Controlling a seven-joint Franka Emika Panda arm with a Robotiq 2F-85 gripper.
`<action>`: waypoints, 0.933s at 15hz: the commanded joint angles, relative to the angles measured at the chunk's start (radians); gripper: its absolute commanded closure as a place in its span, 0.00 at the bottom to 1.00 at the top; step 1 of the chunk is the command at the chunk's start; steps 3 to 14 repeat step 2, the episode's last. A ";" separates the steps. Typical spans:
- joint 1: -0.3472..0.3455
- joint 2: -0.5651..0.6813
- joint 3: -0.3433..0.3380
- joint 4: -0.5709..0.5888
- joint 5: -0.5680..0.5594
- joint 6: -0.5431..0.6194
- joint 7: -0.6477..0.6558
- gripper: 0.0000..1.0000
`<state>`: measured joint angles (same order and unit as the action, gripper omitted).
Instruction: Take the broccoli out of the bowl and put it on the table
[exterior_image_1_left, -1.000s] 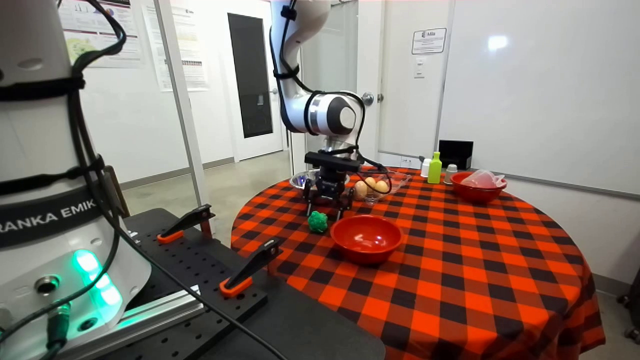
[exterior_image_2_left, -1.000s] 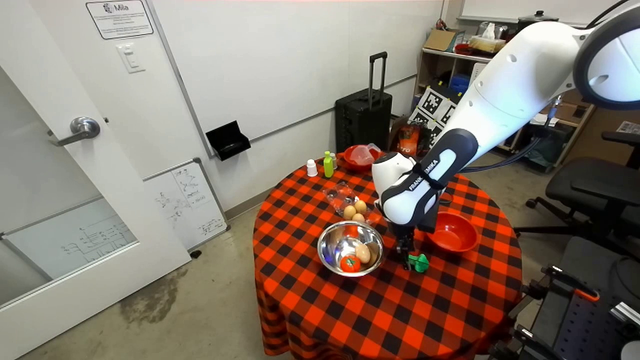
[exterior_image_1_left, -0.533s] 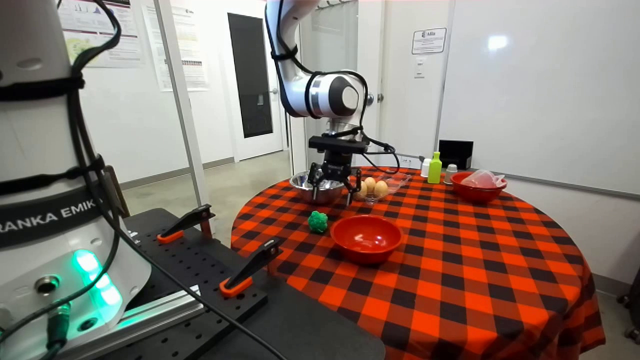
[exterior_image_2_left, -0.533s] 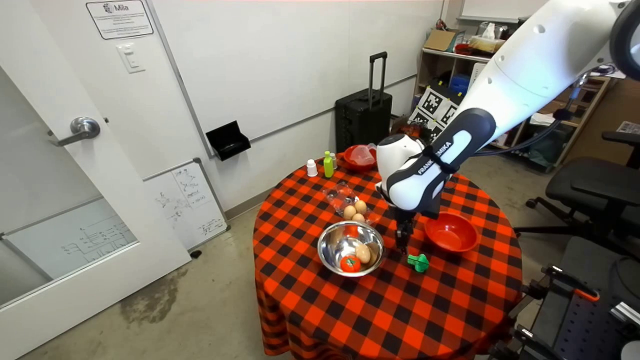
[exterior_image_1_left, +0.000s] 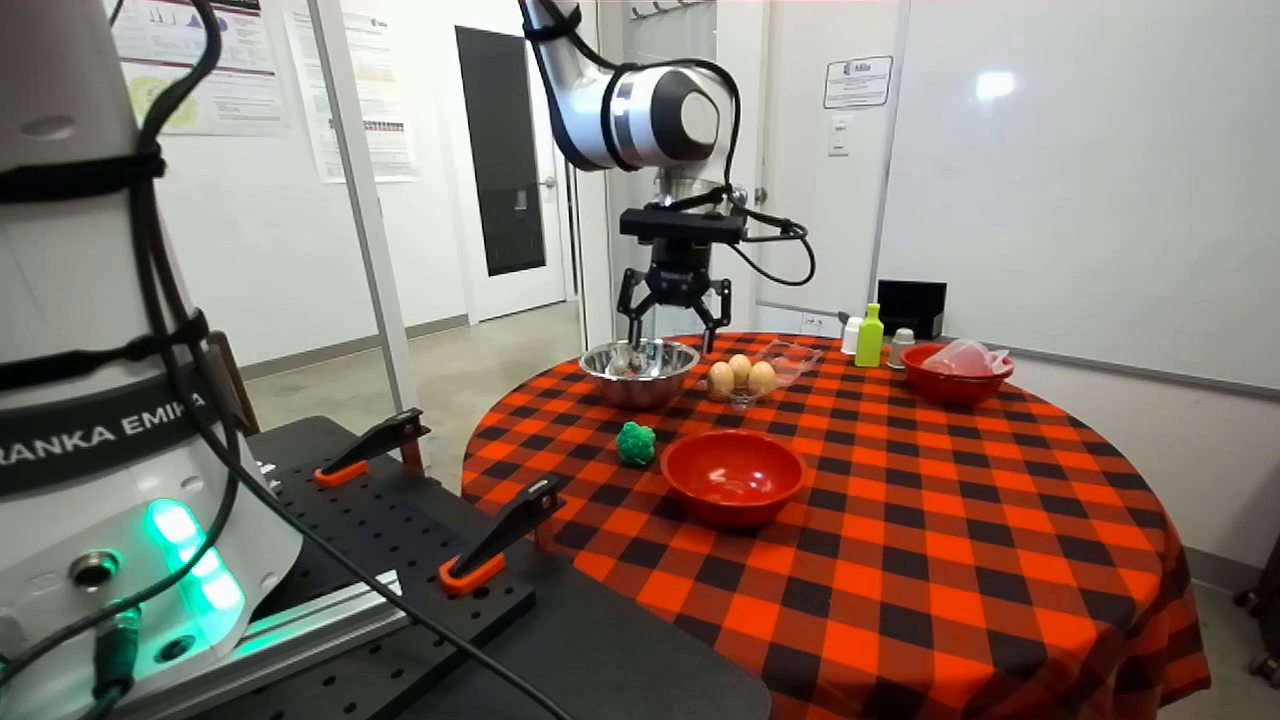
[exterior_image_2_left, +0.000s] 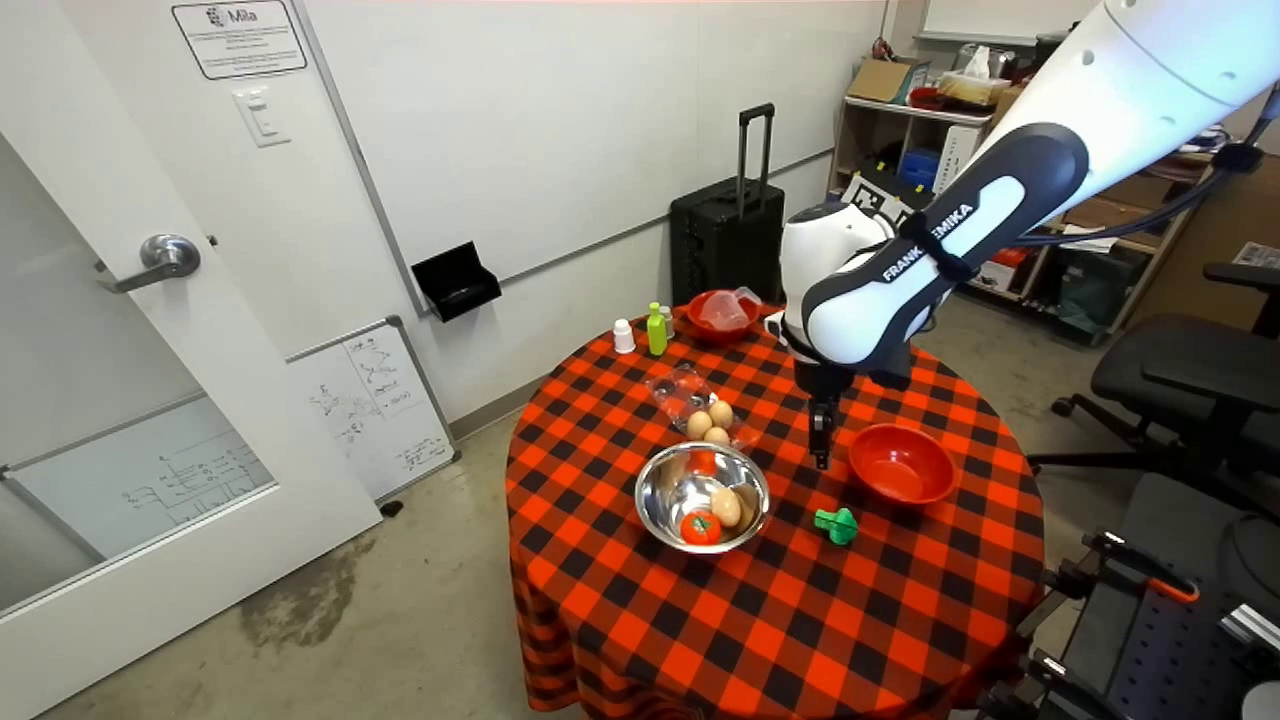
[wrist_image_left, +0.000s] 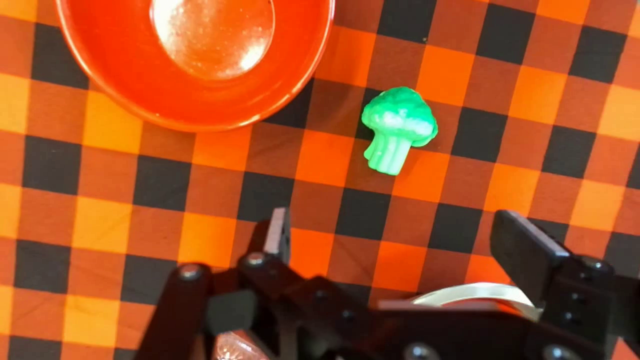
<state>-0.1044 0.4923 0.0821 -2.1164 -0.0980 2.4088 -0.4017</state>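
Note:
The green broccoli (exterior_image_1_left: 635, 444) lies on the checkered table (exterior_image_1_left: 900, 520), beside the glossy red bowl (exterior_image_1_left: 735, 505) and apart from it. The broccoli shows in an exterior view (exterior_image_2_left: 838, 525) and on its own, stem and crown fully visible, in the wrist view (wrist_image_left: 399, 125). The red bowl is empty in an exterior view (exterior_image_2_left: 903, 485) and in the wrist view (wrist_image_left: 195, 107). My gripper (exterior_image_1_left: 672, 348) is open and empty, raised well above the table. In the wrist view the fingertips (wrist_image_left: 392, 217) are wide apart with only cloth between them; the broccoli is beyond them.
A silver metal bowl (exterior_image_2_left: 655, 520) holds an egg and a tomato. Eggs (exterior_image_1_left: 740, 372) and a clear plastic carton (exterior_image_2_left: 675, 390) are near it. A yellow-green bottle (exterior_image_1_left: 869, 338), white cups and another red bowl with contents (exterior_image_1_left: 955, 388) stand at the far edge.
My gripper has risen from down beside the broccoli to well above the table, fingers apart throughout. The broccoli and the bowls have stayed in place.

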 joint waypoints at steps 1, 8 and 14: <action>0.004 -0.017 -0.003 -0.007 0.012 -0.010 -0.012 0.00; 0.002 -0.030 -0.001 -0.016 0.016 -0.014 -0.016 0.00; 0.002 -0.030 -0.001 -0.016 0.016 -0.014 -0.016 0.00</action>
